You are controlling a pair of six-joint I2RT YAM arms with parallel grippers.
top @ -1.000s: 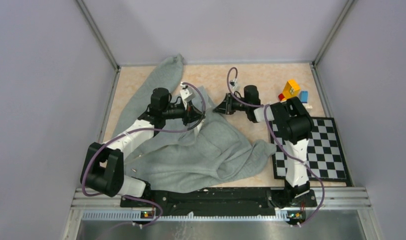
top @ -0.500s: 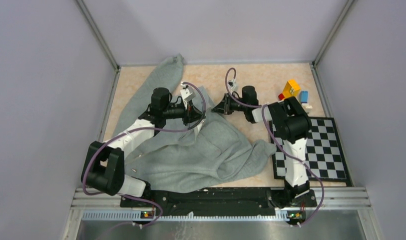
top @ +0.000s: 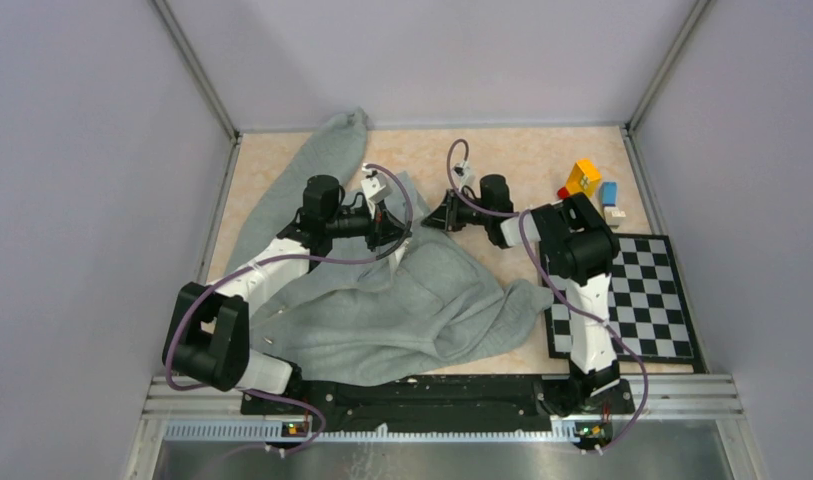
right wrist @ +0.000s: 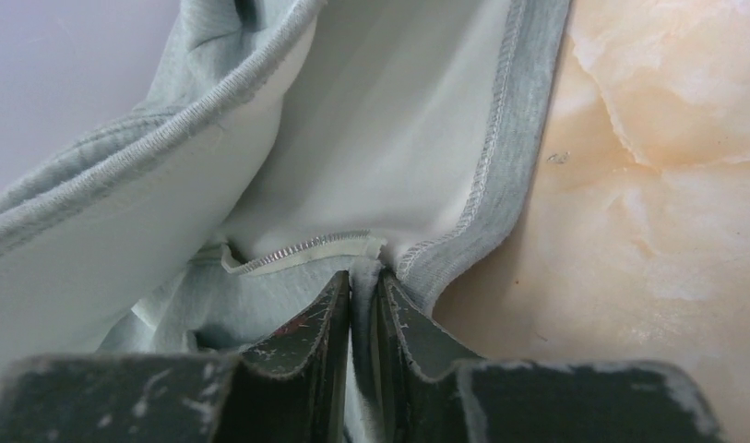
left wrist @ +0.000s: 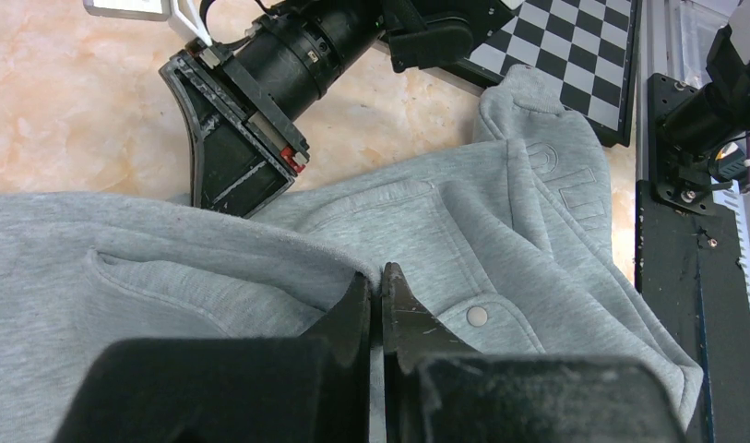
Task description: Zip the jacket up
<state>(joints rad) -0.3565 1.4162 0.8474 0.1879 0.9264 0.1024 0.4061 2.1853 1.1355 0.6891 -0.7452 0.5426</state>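
A: Top external, left side first. Where's the large rumpled light grey fleece jacket (top: 402,310)?
B: It's spread over the left and middle of the beige marbled tabletop (top: 542,155). One sleeve (top: 327,150) runs to the far wall. A near lump touches the left edge of the black-and-white checkered board (top: 652,295).
A: Left gripper (left wrist: 378,275)?
B: It's over the jacket's far edge, mid-table. In the left wrist view the black fingers are pressed almost together with only a hairline slit. The tips are on a raised fold of grey fleece, so it reads as pinching the cloth. A round metal snap (left wrist: 478,316) sits just right of the tips.
A: Right gripper (right wrist: 362,277)?
B: Just beside the left one, facing it, at the same edge. In the right wrist view the fingers are narrow and pale cloth fills the gap, so it's clamped on the jacket. Ahead of the tips is the white inner lining (right wrist: 389,129) with a short strip of zipper teeth (right wrist: 302,247). A grey stitched hem (right wrist: 514,138) lies against bare tabletop.
A: Zip joined?
B: Can't tell. The front lies open enough to show lining.
A: Far right?
B: Small coloured blocks (top: 590,182) in yellow-orange, red, blue and white sit near the far-right corner, apart from the jacket. The checkered board lies nearer, and the right arm (top: 577,260) crosses its left edge.
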